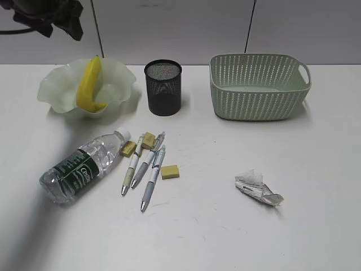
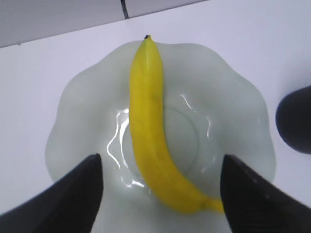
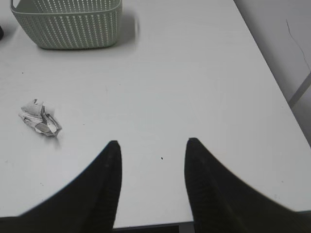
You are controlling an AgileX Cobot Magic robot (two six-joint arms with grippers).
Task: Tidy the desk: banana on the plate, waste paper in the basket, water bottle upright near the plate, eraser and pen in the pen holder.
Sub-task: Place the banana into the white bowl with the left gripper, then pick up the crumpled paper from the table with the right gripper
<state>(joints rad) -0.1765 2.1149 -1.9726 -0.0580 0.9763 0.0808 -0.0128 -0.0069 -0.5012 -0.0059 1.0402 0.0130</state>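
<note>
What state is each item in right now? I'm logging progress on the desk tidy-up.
banana: lying in the plate.
water bottle: on its side, capped.
pens: three, loose on the desk.
erasers: three, loose by the pens.
pen holder: upright; contents not visible.
basket: upright, looks empty.
waste paper: crumpled on the desk.
left gripper: open above the plate.
right gripper: open, empty.

I see the yellow banana (image 1: 90, 84) lying in the ruffled pale green plate (image 1: 56, 84) at upper left. The black mesh holder (image 1: 163, 87) stands upper centre, the sage basket (image 1: 259, 86) upper right. The bottle (image 1: 84, 165) lies on its side lower left, beside three pens (image 1: 145, 167) and three erasers (image 1: 170, 171). The paper wad (image 1: 257, 188) sits lower right.
</note>
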